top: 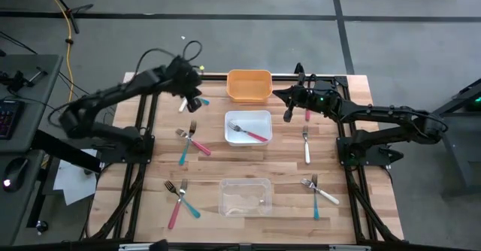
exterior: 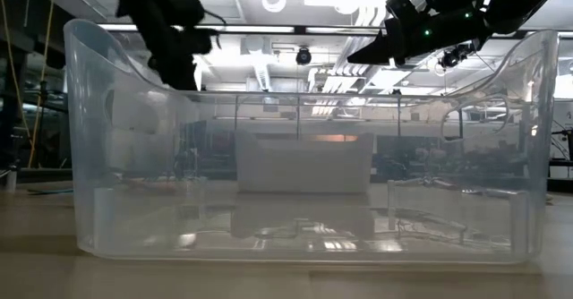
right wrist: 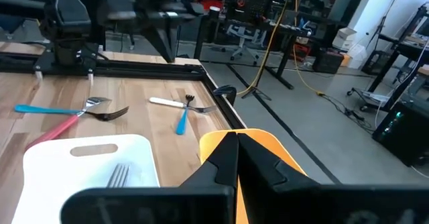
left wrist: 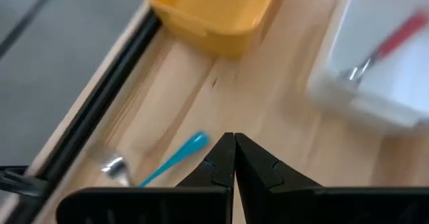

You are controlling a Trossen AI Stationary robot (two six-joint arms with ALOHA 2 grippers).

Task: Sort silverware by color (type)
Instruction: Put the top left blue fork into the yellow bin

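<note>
1. The left gripper (top: 185,103) had its jaws pressed together on nothing, and hung above the far left part of the table (top: 285,168), beside the orange bin (top: 249,85)
2. Just under it lay a teal-handled fork (left wrist: 171,161) crossed with a white-handled fork (right wrist: 175,102), close to the table's far edge
3. The right gripper (top: 288,113) also had its jaws together and empty, and hovered between the orange bin and the white bin (top: 249,127), on their right side
4. A pink-handled fork (top: 249,134) lay inside the white bin
5. The other silverware lay scattered on the wood: a pink and teal pair (top: 191,141) left of the white bin, another pink and teal pair (top: 180,198) at the near left, a white fork (top: 307,146) right of the white bin, and a white and teal pair (top: 318,192) at the near right
6. The clear bin (top: 245,196) stood at the near middle; it was empty
</note>
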